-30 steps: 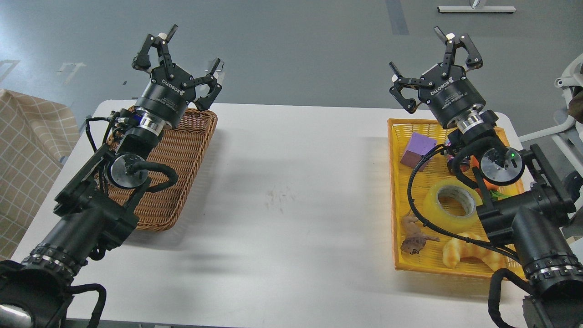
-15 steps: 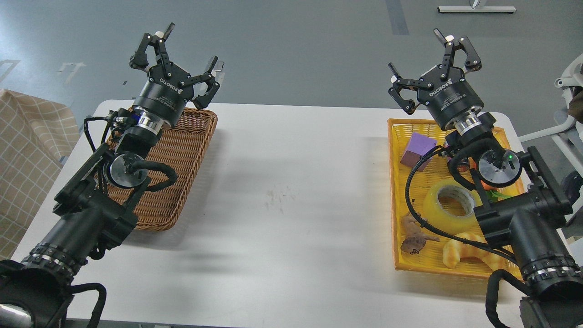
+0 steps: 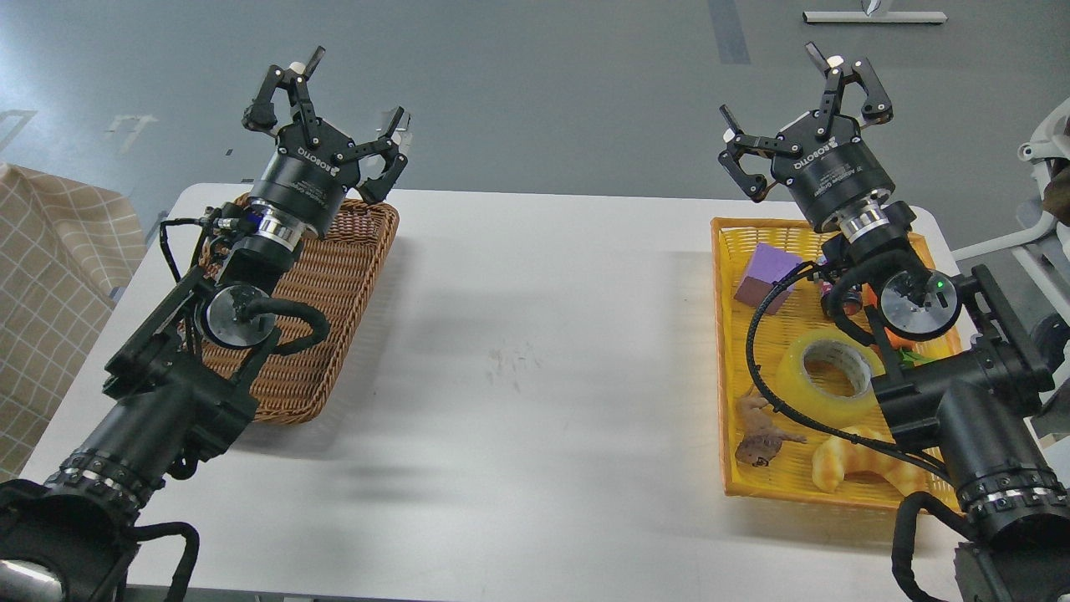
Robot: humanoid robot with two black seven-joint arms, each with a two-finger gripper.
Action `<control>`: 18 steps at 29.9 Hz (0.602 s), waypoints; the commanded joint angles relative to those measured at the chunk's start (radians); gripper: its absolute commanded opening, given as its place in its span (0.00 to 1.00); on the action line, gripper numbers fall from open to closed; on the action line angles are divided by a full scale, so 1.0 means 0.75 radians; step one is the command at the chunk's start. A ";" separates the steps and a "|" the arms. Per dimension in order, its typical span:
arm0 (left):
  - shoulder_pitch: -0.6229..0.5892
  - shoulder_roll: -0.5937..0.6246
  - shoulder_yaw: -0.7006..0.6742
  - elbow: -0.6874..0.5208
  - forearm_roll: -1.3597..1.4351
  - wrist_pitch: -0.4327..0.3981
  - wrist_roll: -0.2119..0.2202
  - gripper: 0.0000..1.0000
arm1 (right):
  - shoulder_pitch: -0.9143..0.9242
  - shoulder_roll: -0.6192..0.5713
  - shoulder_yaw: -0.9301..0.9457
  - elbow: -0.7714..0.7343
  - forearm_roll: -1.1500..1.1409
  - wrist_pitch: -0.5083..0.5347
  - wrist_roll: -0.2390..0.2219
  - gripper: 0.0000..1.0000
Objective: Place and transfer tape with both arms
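The tape (image 3: 827, 378), a wide translucent yellow roll with a grey-white core, lies flat in the yellow basket (image 3: 726, 351) at the right, partly hidden by my right arm. My right gripper (image 3: 801, 99) is open and empty, raised above the far end of that basket, well away from the tape. My left gripper (image 3: 334, 107) is open and empty, raised above the far end of the brown wicker basket (image 3: 334, 284) at the left.
The yellow basket also holds a purple block (image 3: 767, 276), a brown toy figure (image 3: 761, 439), a croissant-shaped toy (image 3: 853, 468) and an orange item mostly hidden by the arm. The white table (image 3: 535, 351) lies between the baskets. A checked cloth (image 3: 50, 276) stands at the left.
Both grippers shifted only slightly: the right one a little up and to the right, the left one hardly at all. Both stay open and empty.
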 commanded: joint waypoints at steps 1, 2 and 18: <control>0.001 0.000 -0.005 0.000 -0.002 0.000 0.000 0.98 | -0.003 -0.001 -0.002 0.002 -0.002 0.000 0.003 1.00; 0.001 0.000 -0.005 0.000 -0.002 0.000 0.000 0.98 | -0.003 -0.001 -0.002 0.004 -0.002 0.000 0.005 1.00; -0.006 0.000 -0.009 0.000 -0.004 0.000 0.000 0.98 | -0.007 -0.016 -0.020 0.000 -0.012 0.000 0.003 1.00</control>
